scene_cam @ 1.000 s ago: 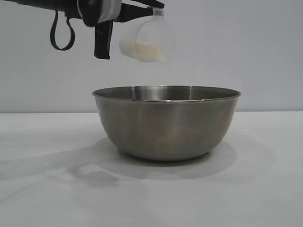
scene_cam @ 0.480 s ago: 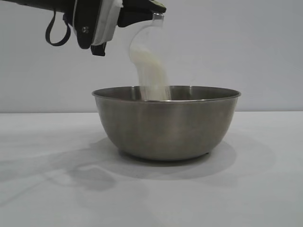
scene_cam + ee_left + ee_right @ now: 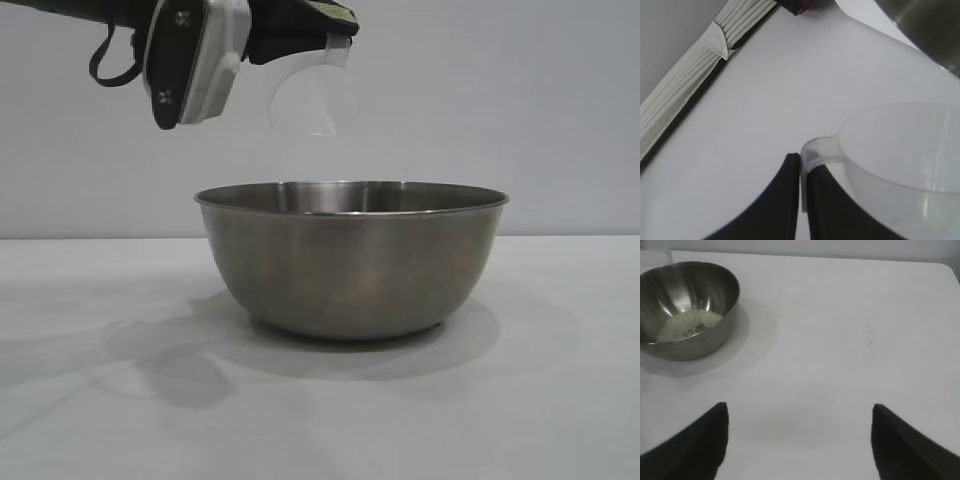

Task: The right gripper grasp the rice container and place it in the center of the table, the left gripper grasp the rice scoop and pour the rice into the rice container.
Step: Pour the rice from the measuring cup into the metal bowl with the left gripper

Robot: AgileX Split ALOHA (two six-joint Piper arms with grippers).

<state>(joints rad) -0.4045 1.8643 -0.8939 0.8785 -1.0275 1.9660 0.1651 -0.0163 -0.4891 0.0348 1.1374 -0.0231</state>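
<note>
The rice [image 3: 689, 325] lies in the rice container [image 3: 352, 262]; the left gripper [image 3: 801, 190] clenches the emptied, tipped rice scoop [image 3: 313, 95] above it. The right gripper [image 3: 799, 440] waits with jaws released over the worktop [image 3: 850, 330]. Pouring looks done.

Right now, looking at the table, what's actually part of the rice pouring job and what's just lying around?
Part of the job:
- rice container, rice inside
- rice scoop, tipped and empty, gripped by left gripper
- right gripper, open, away from the bowl
- table

Lying about:
- ribbed white strip at the table's edge
</note>
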